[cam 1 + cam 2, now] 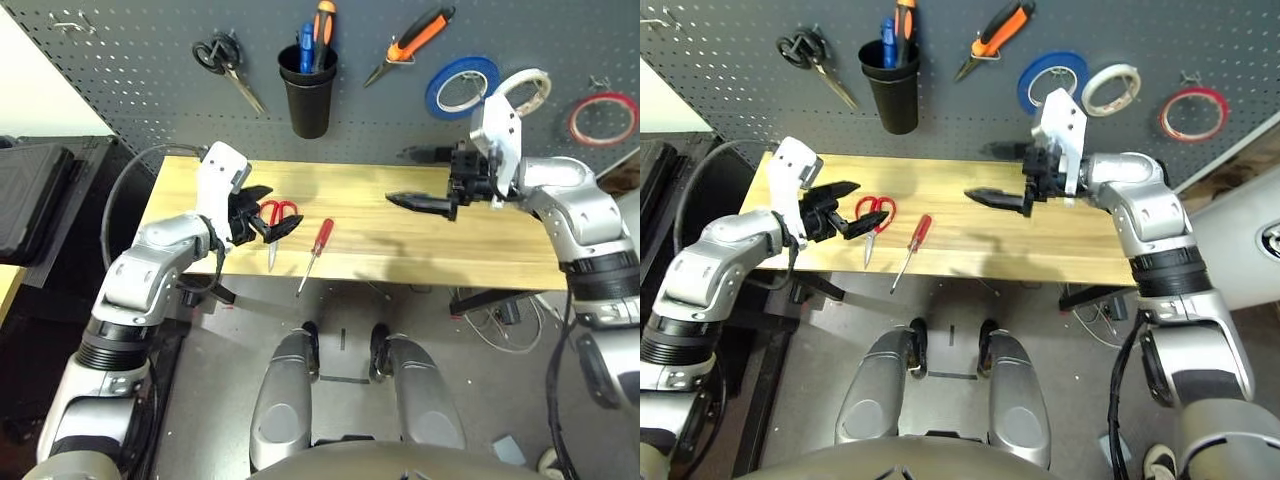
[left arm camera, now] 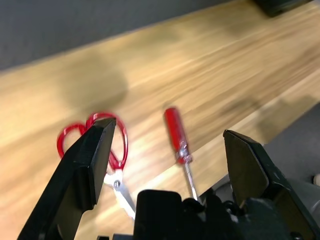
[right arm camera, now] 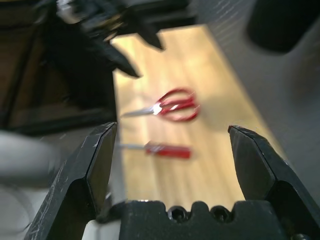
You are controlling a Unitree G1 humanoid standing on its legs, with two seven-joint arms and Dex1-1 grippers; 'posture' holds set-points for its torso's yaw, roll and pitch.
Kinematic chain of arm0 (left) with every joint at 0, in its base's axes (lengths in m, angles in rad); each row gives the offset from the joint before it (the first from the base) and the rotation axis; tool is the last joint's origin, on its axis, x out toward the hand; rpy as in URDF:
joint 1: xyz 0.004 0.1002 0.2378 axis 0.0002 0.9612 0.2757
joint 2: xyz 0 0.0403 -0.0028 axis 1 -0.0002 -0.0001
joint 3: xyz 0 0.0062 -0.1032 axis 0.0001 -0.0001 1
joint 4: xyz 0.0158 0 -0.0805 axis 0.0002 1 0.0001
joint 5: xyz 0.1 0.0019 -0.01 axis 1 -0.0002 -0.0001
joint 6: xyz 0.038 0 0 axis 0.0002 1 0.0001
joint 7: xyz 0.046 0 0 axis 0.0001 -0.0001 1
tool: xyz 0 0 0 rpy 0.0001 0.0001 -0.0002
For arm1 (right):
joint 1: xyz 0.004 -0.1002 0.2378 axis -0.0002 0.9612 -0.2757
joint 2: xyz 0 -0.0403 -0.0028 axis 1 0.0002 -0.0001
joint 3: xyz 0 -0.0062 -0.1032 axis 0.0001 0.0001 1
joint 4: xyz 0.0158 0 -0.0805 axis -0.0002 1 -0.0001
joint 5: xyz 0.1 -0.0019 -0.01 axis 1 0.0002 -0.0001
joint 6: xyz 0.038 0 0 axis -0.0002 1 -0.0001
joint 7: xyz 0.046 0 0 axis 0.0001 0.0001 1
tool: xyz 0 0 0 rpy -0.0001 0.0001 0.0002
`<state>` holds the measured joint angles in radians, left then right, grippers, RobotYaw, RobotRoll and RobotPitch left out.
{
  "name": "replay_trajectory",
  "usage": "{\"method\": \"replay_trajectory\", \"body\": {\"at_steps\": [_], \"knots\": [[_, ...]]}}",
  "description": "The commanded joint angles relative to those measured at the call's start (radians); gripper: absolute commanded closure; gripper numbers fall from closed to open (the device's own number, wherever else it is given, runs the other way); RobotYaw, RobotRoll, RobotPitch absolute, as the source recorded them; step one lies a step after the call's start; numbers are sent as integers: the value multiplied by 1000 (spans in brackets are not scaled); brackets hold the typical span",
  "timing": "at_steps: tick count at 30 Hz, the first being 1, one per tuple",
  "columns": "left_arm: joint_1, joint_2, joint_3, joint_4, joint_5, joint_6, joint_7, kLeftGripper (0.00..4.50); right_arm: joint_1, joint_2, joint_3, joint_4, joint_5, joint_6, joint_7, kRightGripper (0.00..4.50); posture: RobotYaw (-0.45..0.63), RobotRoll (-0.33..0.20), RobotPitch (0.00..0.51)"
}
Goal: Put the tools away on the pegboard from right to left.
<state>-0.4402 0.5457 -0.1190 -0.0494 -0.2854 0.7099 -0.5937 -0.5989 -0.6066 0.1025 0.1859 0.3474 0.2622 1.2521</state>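
Hanging on the pegboard (image 1: 120, 80) already are the thin red tape ring (image 1: 603, 118) at its far right and the orange-and-black-handled pliers (image 1: 412, 43) near the black cup (image 1: 308, 92), so by a right-to-left order the red-handled screwdriver (image 1: 317, 250) looks to be next. It lies on the wooden surface (image 1: 480, 240) near the front edge, tip toward the robot, with the red-handled scissors (image 1: 278, 222) just beside it on the robot's left.

The left hand (image 1: 262, 212) hovers over the scissors with its fingers spread and nothing between them. The right hand (image 1: 425, 203) hangs above the surface well to the right of the screwdriver, fingers also spread and empty.

To do this step well, the hand taking the screwdriver should straddle the red handle rather than the thin shaft, with fingers closing across its width, and come down clear of the scissors' loops so they are not dragged along. Since the tool sits close to the edge, a sideways nudge could roll it off. A firm grip on the handle would leave the shaft free to drop into the cup.
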Motion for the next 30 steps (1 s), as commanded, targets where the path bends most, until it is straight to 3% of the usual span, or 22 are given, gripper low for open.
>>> {"method": "replay_trajectory", "body": {"at_steps": [1,12,19,24,30], "knots": [[-21,-45,-53,72,46,6,13,0,31,-24,22,20,-40,-51,33,30,49,0,280],[-60,-168,-118,196,103,38,24,0,121,-47,41,68,-115,-182,79,30,49,0,318],[-73,-273,-153,271,181,94,133,0,140,-41,50,74,-132,-212,82,30,50,0,339],[-91,-347,-141,355,213,93,195,0,131,-34,52,67,-130,-205,77,30,37,0,352],[-111,-380,-104,433,233,69,250,0,164,-45,49,21,-120,-187,78,30,25,0,375]]}}
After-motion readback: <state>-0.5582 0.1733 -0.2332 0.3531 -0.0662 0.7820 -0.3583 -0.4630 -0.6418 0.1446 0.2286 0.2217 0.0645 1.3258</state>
